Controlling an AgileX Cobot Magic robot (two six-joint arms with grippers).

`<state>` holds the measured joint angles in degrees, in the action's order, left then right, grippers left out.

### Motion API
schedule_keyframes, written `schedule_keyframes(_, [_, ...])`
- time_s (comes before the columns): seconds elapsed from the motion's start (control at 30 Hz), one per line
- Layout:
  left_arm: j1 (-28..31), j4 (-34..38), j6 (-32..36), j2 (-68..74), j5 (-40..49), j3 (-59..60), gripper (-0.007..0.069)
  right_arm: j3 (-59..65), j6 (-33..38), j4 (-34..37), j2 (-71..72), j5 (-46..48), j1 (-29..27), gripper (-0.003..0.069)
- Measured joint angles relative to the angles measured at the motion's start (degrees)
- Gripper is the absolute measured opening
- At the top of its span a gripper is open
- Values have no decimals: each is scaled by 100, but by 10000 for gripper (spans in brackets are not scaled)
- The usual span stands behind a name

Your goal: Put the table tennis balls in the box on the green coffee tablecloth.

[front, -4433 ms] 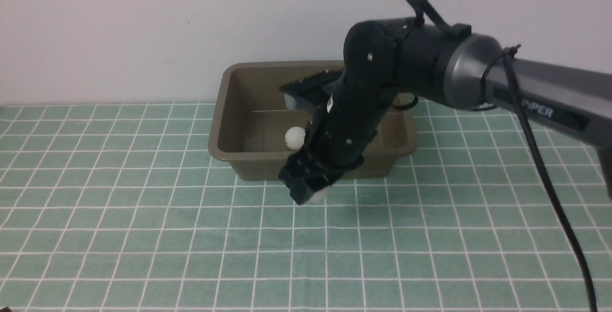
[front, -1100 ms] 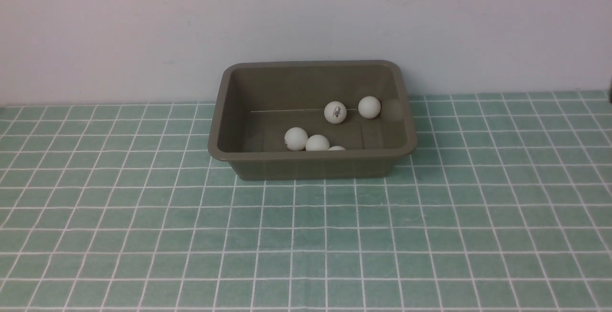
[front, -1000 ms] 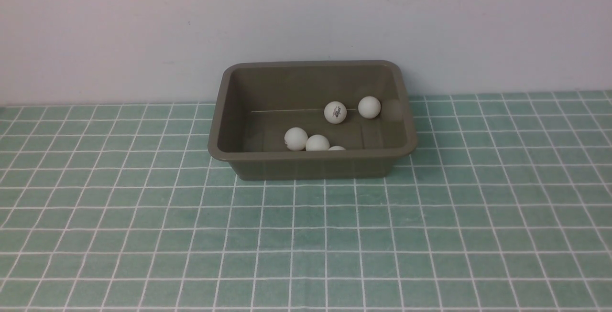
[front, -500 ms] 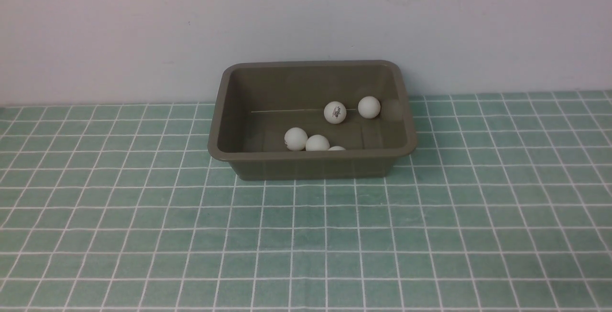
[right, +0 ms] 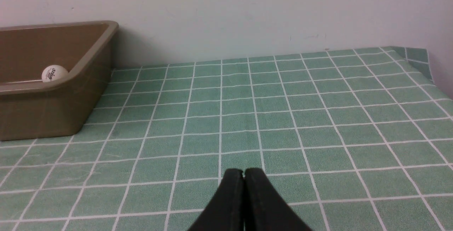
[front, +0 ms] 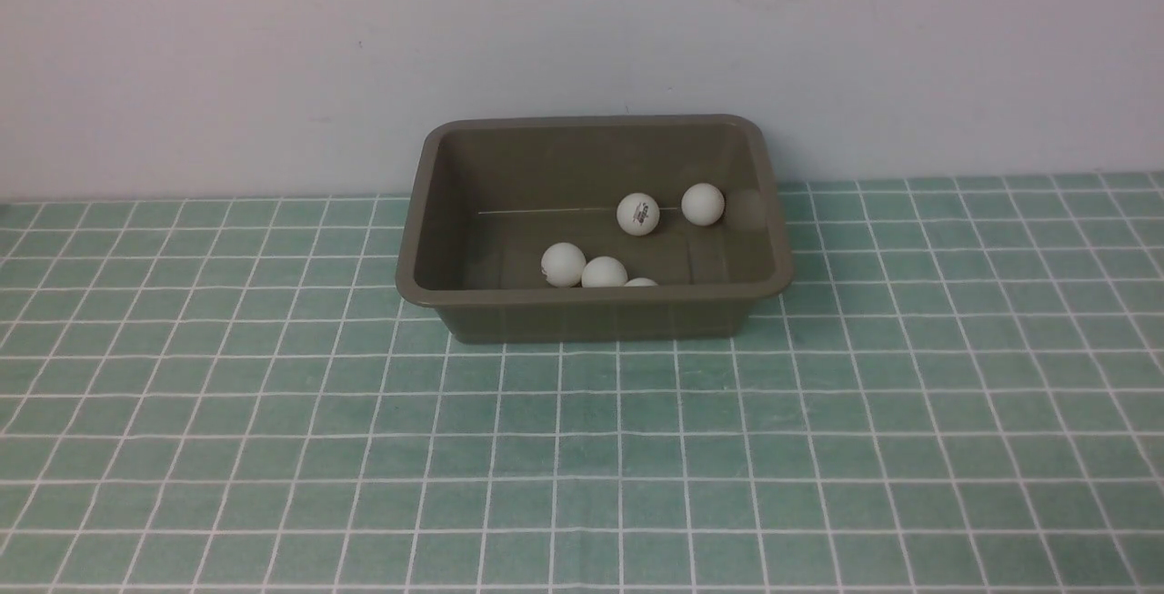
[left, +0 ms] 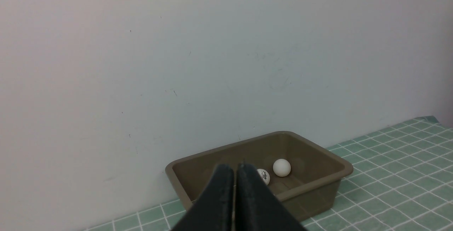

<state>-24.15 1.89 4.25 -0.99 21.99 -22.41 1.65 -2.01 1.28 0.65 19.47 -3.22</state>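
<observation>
Olive-brown plastic box [front: 596, 307] is sitting on the green coffee tablecloth [front: 273, 448], back by the wall [front: 227, 57]. You're looking at all five table tennis balls [front: 563, 264] inside it: going left to right, three are bunching against the near wall, the third one barely peeking over the rim, then the logo ball [front: 637, 214] and a plain ball [front: 702, 204] are resting side by side toward the far right. No ball is showing on the cloth, so I'm judging the task as done.

Left gripper [left: 235, 174] is showing only in its wrist view, fingers pressed together, holding nothing, pointing toward the box from a distance. Right gripper [right: 243, 176] is likewise closed and empty, hovering low over bare cloth well to the right of the box.

Risks you're facing from here:
- Any arm sweeping back across the middle is risking a bump to the box; it looks like light plastic, so it's likely sliding or tipping and spilling balls.
- The right gripper dragging on the cloth is risking a pull that shifts the box.
- The balls look very light, so a jolt is probably sending them bouncing over the low rim.
</observation>
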Motion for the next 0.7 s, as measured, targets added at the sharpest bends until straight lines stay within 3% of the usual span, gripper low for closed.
schedule_keyframes(0.2, [155, -228, 39, 0, 270, 123, -4, 0, 6, 0, 0, 0, 0, -16])
schedule_keyframes(0.47, [985, -414, 39, 0, 582, 962, -4, 0, 6, 0, 0, 0, 0, -16])
schedule_keyframes(0.7, [1847, -421, -104, 0, -487, 2151, -4, 0, 6, 0, 0, 0, 0, -16])
